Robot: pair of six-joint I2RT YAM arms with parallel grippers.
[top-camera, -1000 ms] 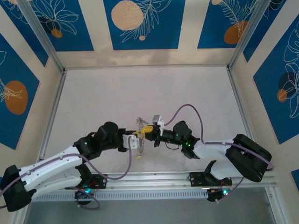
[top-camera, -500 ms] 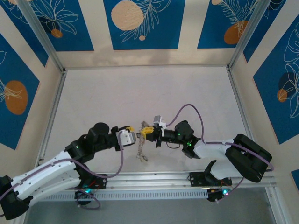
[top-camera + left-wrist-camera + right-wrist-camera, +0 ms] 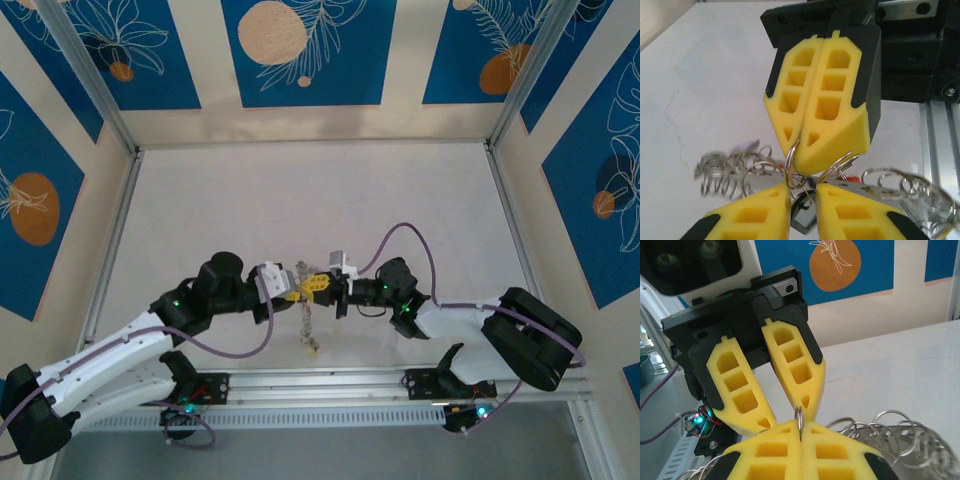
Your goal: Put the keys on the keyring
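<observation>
I see two robot arms meeting tip to tip above the pale off-white worktop [image 3: 300,200], towards its near edge.

The right end effector [image 3: 800,429] has blocky yellow fingers with square hollows on a black body. It is fully closed, with its two fingers pressed flat against each other. The thin silvery wire keyring [image 3: 799,416] is pinched edge-on in the seam between the fingertips, and a short arc of wire stands up out of them.

The left end effector [image 3: 802,192] is built the same way and faces the right one head-on, its tips just beside the other's tips. Its fingers stand a narrow gap apart. A small dark flat piece [image 3: 802,217] and a few wire loops sit in that gap. I cannot tell whether the fingers press on them or only flank them.

From overhead, the small silvery metal keys [image 3: 306,322] and their little split rings hang in a loose string directly below the spot where the two end effectors meet. I cannot tell whether the lowest key touches the worktop.

In the left wrist view, blurred silvery loops fan out to both sides of the right end effector's tips, with a speck of red among them. In the right wrist view, more loops and a flat silvery piece sit just to the right of that end effector's fingers.
</observation>
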